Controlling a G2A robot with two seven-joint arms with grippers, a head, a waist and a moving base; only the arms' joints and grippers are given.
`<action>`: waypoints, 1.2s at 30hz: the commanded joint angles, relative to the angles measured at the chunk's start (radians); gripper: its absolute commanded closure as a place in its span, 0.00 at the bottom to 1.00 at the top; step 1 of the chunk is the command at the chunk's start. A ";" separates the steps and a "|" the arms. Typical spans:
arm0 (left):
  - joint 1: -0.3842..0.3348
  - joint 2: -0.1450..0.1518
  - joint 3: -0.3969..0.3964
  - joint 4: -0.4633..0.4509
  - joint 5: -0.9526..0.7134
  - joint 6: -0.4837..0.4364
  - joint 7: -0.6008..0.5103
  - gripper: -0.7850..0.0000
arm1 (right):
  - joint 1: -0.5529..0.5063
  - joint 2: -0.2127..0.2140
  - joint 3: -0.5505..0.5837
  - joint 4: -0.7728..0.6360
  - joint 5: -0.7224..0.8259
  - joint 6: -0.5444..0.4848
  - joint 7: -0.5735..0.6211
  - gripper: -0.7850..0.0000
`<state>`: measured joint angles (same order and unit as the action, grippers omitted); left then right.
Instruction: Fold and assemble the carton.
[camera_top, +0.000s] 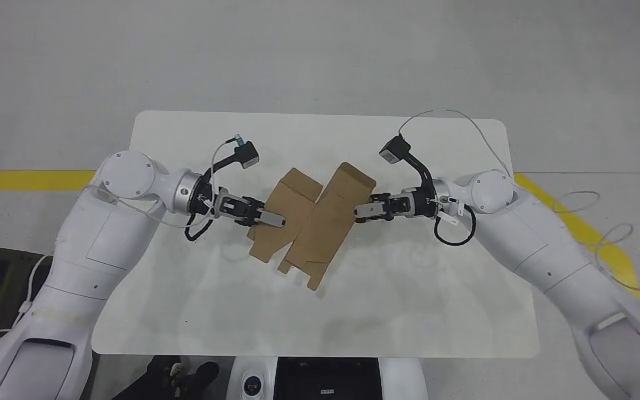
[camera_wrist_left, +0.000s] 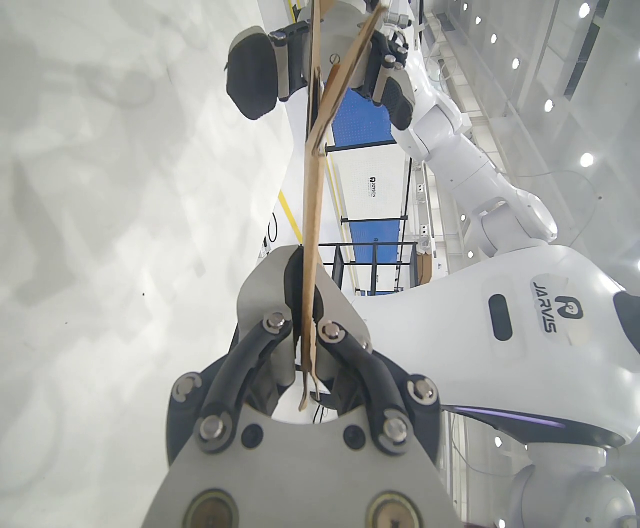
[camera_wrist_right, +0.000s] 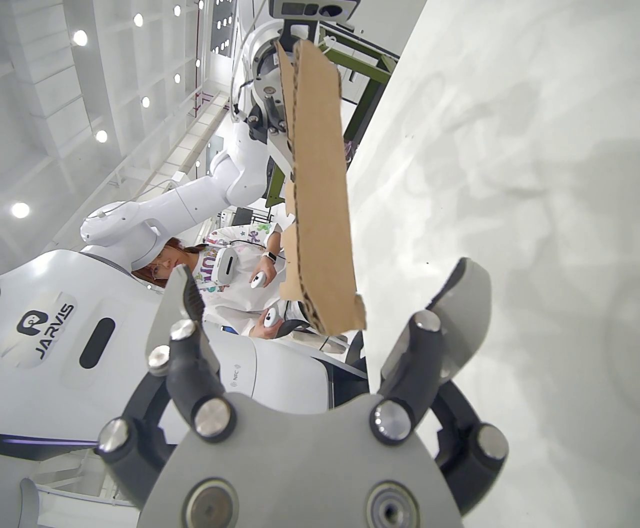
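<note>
- The bare white worktop (camera_top: 330, 320) lies nearest the robot's side; the carton's (camera_top: 315, 215) small end flaps point toward this near edge.
- The carton sits over the middle of the worktop, between the two arms; it is brown, flattened and broad face up; it is held well above the surface.
- The left gripper (camera_wrist_left: 302, 280) is at the carton's left edge; its fingers (camera_wrist_left: 265, 295) are pressed together on the cardboard, pinching that edge.
- The right gripper (camera_wrist_right: 322, 295) is at the carton's right edge; its fingers (camera_wrist_right: 462, 290) are spread wide, one on each side of the carton's corner; the corner lies between them, apart from both.
- Farther along, in the left wrist view, the carton's far end parts into two layers that splay open.
</note>
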<state>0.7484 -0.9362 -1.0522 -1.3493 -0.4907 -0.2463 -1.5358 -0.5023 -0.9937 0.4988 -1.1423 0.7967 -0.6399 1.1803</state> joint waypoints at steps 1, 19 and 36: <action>0.001 0.001 -0.001 -0.002 -0.001 0.001 0.000 1.00 | -0.011 0.000 0.008 -0.015 -0.020 0.008 -0.031 0.00; 0.009 0.001 0.008 -0.007 -0.003 0.009 0.000 1.00 | -0.087 0.008 0.124 -0.062 -0.089 0.019 -0.037 0.56; 0.015 0.003 0.012 -0.017 -0.003 0.011 0.000 1.00 | -0.098 -0.026 0.165 -0.039 -0.107 0.030 -0.007 1.00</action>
<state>0.7632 -0.9335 -1.0394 -1.3659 -0.4936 -0.2356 -1.5359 -0.5985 -1.0185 0.6601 -1.1824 0.6915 -0.6110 1.1736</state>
